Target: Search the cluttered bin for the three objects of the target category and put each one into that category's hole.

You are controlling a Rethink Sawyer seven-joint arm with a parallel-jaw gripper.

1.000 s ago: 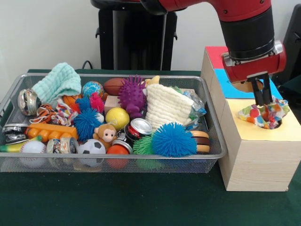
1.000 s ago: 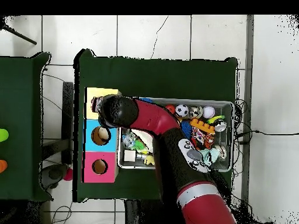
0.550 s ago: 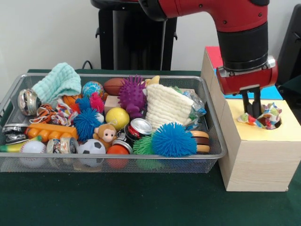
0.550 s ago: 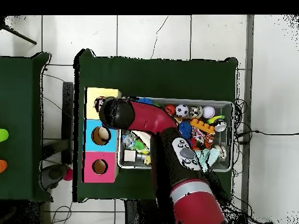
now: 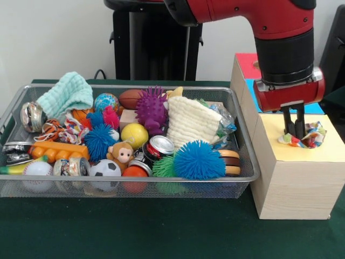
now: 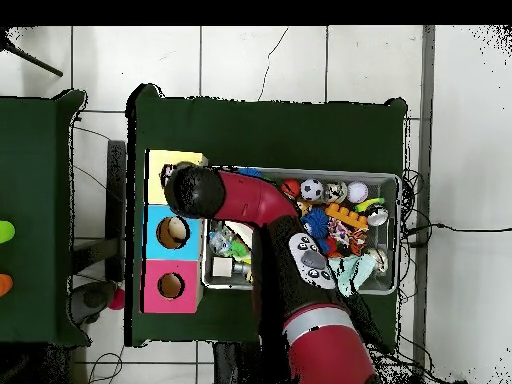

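Claw (image 5: 295, 128): at the right of the front view, hanging from the red arm (image 5: 269, 21) with its two dark fingers close together, pushed down into a colourful cloth; they seem pinched on it.
Cloth (image 5: 308, 136): multicoloured, crumpled in the hole of the yellow panel, partly sticking out above the surface.
Box (image 5: 294, 178): wooden, at the right of the frame just beside the basket; top panels yellow (image 5: 334, 148), blue and red from front to back.
Basket (image 5: 245, 178): wire mesh, centre-left, packed with toys.
Inside the basket: white cloth (image 5: 190, 122) in the middle, mint cloth (image 5: 64, 94) at upper left, blue spiky ball (image 5: 198, 160) at the front.
Overhead view: arm (image 6: 250, 205) covers the yellow panel's hole; blue hole (image 6: 172, 232) and pink hole (image 6: 170, 286) sit uncovered.
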